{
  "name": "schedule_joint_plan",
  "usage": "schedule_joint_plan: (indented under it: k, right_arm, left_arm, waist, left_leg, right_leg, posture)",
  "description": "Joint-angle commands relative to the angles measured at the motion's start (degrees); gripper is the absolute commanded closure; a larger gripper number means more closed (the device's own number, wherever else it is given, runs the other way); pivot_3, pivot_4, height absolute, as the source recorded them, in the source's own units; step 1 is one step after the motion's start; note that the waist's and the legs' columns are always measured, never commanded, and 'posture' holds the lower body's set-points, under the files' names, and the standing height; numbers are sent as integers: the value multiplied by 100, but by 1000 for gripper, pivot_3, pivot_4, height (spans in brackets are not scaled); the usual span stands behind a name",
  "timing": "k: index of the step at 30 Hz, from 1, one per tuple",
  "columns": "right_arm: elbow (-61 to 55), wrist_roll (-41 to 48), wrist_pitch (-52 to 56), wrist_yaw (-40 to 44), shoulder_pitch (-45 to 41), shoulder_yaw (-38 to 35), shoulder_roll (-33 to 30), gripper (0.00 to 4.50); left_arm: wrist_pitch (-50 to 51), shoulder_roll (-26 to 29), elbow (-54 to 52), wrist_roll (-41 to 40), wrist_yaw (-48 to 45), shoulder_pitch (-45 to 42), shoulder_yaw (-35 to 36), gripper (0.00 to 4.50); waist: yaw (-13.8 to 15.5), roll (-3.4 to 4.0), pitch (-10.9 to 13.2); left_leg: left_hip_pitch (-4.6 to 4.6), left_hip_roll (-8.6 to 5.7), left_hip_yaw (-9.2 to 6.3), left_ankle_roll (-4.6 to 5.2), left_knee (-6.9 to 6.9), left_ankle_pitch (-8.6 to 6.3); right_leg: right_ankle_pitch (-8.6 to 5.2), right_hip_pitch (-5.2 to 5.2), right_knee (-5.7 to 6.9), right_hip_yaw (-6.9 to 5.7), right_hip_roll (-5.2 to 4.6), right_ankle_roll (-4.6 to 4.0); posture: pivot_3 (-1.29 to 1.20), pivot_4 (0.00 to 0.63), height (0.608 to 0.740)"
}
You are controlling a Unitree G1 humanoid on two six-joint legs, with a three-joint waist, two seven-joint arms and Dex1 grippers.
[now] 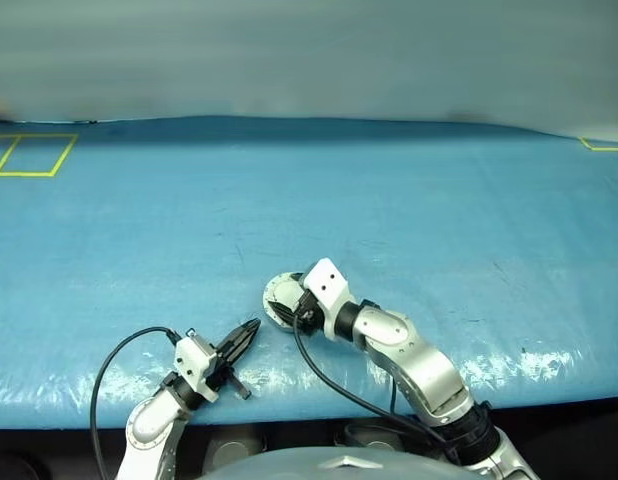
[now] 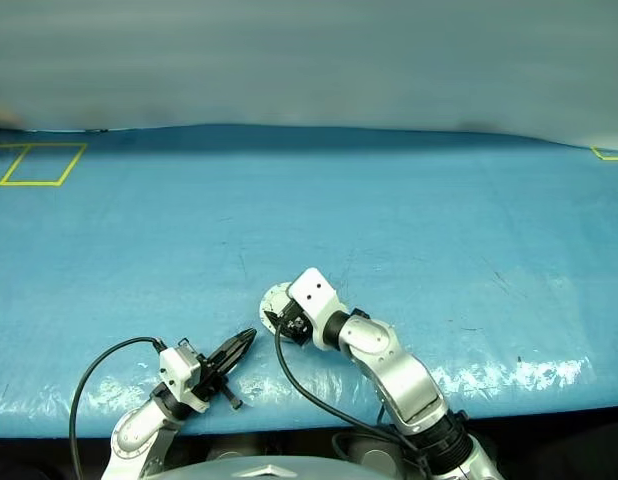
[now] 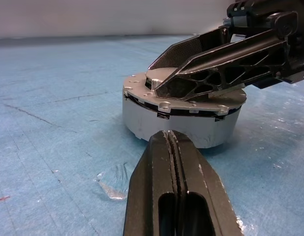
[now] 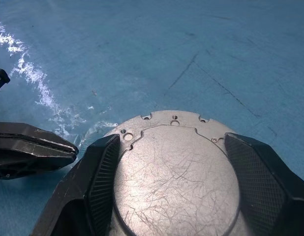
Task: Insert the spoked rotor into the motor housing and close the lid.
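Left claw [image 3: 174, 147] pressed closed, level beside lidded motor housing [image 3: 181, 120]; right claw [image 4: 171, 182] wide, angled down astride lid [image 4: 174, 172]

No legible text, label, brand or number anywhere.

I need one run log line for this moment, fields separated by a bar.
lid: on motor housing | right end effector: open, fingers astride lid | left end effector: shut, beside housing | surface: blue table
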Motion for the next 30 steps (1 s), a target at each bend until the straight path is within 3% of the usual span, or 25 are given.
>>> schedule_joint_plan:
  k: [1,10,20,30]
  right_arm:
    - [140,-67,-33,35,54,95,22,1441]
    - [85,-338,-1,151,-334,181,-103,1441]
    - [-277,-23,900,373,-752,-23,-118,1441]
    - [-39,-159,450,618,-837,115,-448,1441]
  left_arm:
    - [-31,26,270,-29,-25,47,147,4500]
    - [297,26,-517,138,230,361,8,4500]
    - [341,50,-442,99,137,363,48,4500]
    - [455,37,-580,109,160,403,14,4500]
  waist:
    - [-1,3,-3]
    - [-41,-21,-11]
    - [-18,-21,-11]
    - [-19,-22,-10]
  left_leg:
    - [2,0,0,0,0,0]
    - [7,2,4,0,0,0]
    - [-10,0,0,1,-3,0]
    - [-23,-3,0,3,-2,-1]
  right_leg:
    - [-1,1,0,0,0,0]
    - [-1,4,0,6,-1,0]
    - [-1,-10,-1,0,-5,-5]
    - [0,-11,-4,-1,-6,-4]
  posture:
    - [0,150,740]
    - [0,150,740]
    - [0,150,740]
    - [0,150,740]
